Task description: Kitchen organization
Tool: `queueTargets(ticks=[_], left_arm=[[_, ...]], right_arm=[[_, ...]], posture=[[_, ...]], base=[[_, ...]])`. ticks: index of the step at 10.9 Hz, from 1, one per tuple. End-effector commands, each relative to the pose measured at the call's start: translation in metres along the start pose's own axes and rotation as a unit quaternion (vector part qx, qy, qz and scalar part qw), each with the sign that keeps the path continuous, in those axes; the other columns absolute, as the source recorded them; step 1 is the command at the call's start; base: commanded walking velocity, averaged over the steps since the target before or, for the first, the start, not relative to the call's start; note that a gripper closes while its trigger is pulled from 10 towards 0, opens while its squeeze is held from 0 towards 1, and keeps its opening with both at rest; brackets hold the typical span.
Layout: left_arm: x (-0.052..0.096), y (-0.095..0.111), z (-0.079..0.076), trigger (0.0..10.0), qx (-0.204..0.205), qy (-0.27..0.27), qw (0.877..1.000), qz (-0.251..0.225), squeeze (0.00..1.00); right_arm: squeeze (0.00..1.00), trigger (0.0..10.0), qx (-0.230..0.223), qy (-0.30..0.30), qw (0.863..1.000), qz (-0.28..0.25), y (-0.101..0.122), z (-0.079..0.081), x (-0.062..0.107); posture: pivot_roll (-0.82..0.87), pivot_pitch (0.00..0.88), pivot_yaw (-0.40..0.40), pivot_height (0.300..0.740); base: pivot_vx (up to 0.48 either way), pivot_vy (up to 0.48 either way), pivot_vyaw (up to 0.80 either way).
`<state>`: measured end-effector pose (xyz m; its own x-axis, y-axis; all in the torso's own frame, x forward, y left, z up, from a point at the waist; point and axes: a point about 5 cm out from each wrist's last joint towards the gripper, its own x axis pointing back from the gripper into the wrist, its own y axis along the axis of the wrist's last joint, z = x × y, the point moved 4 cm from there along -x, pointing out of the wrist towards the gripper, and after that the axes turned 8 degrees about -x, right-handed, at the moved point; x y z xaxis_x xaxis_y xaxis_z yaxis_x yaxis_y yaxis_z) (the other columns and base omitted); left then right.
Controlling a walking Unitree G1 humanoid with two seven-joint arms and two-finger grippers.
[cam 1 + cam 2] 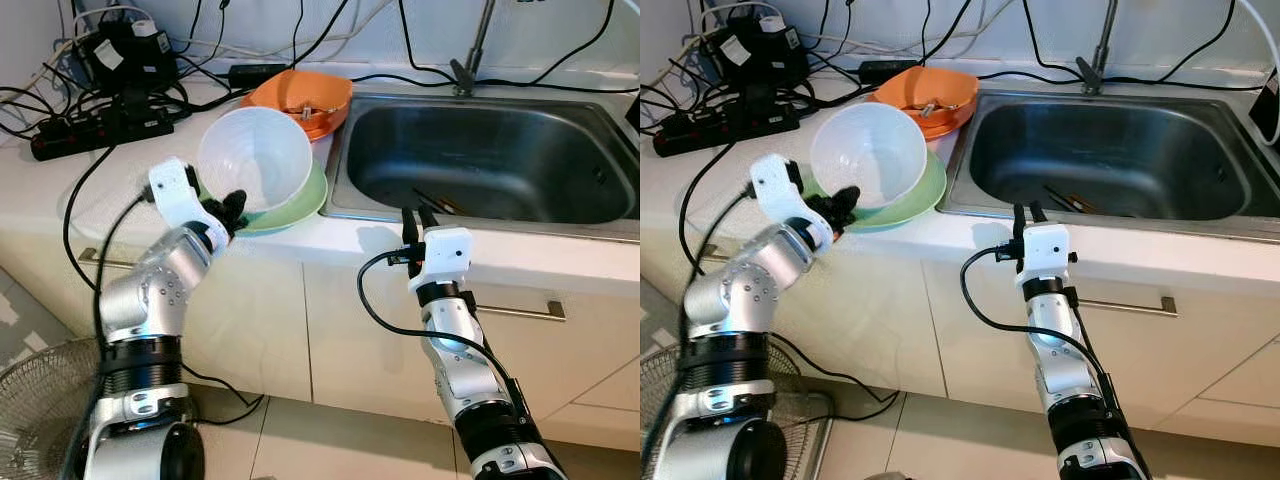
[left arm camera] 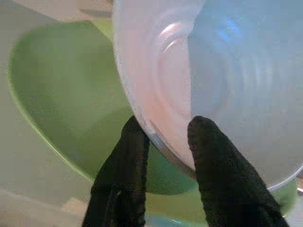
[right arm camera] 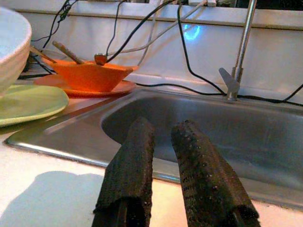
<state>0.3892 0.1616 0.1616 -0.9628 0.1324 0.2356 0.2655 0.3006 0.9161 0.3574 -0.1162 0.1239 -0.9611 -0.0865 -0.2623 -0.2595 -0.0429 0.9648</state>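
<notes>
Left pincer (image 1: pixel 232 212) pinching rim of tilted white round plastic bowl (image 1: pixel 255 158) over green plate (image 1: pixel 300 203); looking light, stiff, slippery. Right pincer (image 1: pixel 419 217) hovering empty, slightly parted, at steel sink (image 1: pixel 480 160) edge.

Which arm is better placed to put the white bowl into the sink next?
The left. Its left gripper already pinches the rim of the tilted white bowl above the green plate. The right gripper holds nothing, at the counter edge before the sink.

Left arm bent up, left gripper (image 1: pixel 232 213) pinching a rim between its fingers (image 2: pixel 124 156); right arm raised upright, right gripper (image 1: pixel 418 217) slightly parted, holding nothing.
</notes>
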Motion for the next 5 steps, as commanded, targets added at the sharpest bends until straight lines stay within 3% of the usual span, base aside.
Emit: queueTargets(ticks=[1, 5], left_arm=[[-0.0011, -0.0010, -0.0015, 0.0, 0.004, 0.000, 1.000, 0.003, 0.00], [-0.0018, -0.0051, -0.0050, 0.0, 0.011, -0.002, 1.000, -0.002, 0.00]], right_arm=[[0.00, 10.0, 0.005, 0.005, 1.000, 0.008, -0.0018, 0.0029, -0.0016], [0.00, 10.0, 0.003, 0.004, 1.000, 0.010, -0.0025, 0.0045, -0.0016]], posture=[[0.07, 0.000, 0.072, 0.740], [0.08, 0.000, 0.071, 0.740]], base=[[0.000, 0.000, 0.00], [0.000, 0.000, 0.00]])
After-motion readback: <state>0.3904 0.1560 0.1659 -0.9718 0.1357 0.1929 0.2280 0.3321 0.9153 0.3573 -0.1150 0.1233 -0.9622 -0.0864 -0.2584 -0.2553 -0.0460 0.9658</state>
